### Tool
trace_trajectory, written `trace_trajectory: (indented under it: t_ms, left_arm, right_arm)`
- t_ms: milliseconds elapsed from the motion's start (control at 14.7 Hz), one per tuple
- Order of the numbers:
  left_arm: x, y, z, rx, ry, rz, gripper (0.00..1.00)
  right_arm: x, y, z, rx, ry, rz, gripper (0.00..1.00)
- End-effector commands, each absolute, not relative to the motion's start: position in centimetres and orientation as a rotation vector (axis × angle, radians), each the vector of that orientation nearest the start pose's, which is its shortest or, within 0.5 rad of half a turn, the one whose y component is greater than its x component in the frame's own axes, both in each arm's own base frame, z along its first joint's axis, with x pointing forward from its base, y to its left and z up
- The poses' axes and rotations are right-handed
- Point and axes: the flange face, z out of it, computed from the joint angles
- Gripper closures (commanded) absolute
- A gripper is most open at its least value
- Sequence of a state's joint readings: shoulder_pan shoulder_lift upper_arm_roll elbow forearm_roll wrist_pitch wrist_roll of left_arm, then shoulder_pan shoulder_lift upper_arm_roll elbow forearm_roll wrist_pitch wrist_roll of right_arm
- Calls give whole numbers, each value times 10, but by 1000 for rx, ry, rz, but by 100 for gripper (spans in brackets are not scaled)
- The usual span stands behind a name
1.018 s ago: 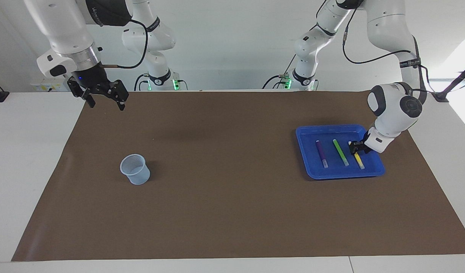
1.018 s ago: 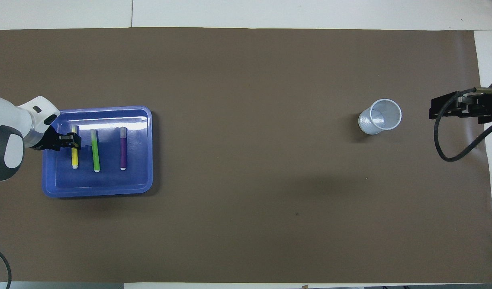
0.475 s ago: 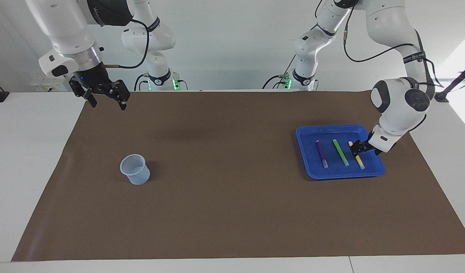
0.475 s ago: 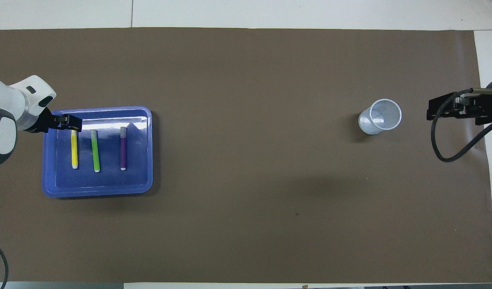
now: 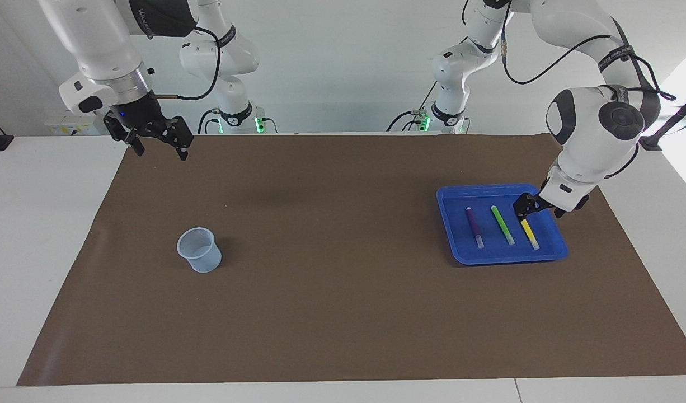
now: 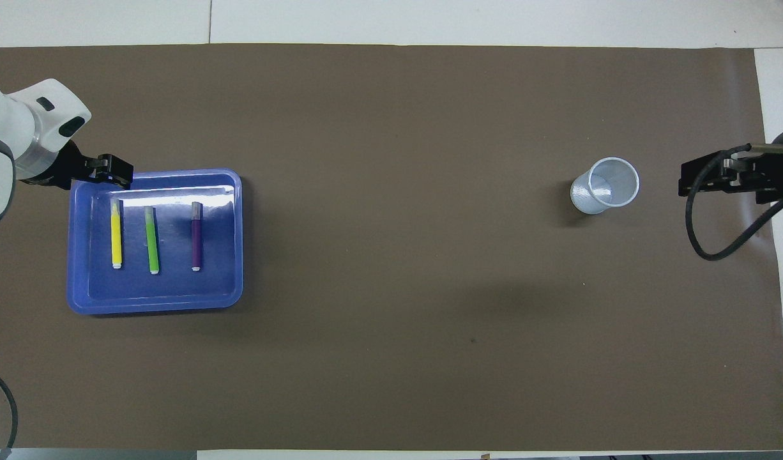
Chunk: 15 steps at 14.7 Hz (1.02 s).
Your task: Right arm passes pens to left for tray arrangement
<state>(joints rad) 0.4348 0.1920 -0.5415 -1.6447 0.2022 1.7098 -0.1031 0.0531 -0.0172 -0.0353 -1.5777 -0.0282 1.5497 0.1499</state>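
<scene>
The yellow pen [image 5: 528, 233] now lies free in the tray [image 5: 447, 224]; the left pincer [image 5: 525, 206] has let go and risen, open, empty.

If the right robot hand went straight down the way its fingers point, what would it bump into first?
Probably just the brown mat. The right gripper hangs open, pointing down over the mat's edge at the right arm's end. The cup stands off to one side, out of its line, though depth is hard to judge.
</scene>
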Motion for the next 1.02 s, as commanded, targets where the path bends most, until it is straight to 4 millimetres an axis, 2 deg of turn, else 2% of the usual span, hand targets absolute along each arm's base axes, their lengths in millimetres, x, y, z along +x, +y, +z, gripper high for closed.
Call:
trace_trajectory:
  t_ms: [0, 68, 204, 339, 407, 543, 679, 950]
  left_arm:
    - [587, -37, 573, -3054, 26, 136, 0]
    - [575, -52, 592, -3041, 54, 128, 0]
    - [546, -69, 630, -3060, 55, 99, 0]
    - [524, -67, 656, -3106, 32, 66, 0]
    - [516, -66, 659, -3116, 46, 74, 0]
    - [516, -56, 642, -3137, 22, 60, 0]
    - [521, -57, 624, -3139, 22, 46, 0]
    - [522, -63, 631, -3148, 48, 56, 0]
  right_arm:
    - [548, 0, 632, -3161, 164, 34, 0]
    - [547, 1, 632, -3160, 161, 46, 0]
    - [547, 3, 632, -3161, 154, 46, 0]
    - [548, 4, 632, -3159, 154, 39, 0]
    - [548, 4, 633, -3159, 154, 32, 0]
    - [548, 7, 633, -3159, 149, 32, 0]
    - [547, 8, 634, -3159, 151, 29, 0]
    - [546, 9, 633, -3159, 139, 32, 0]
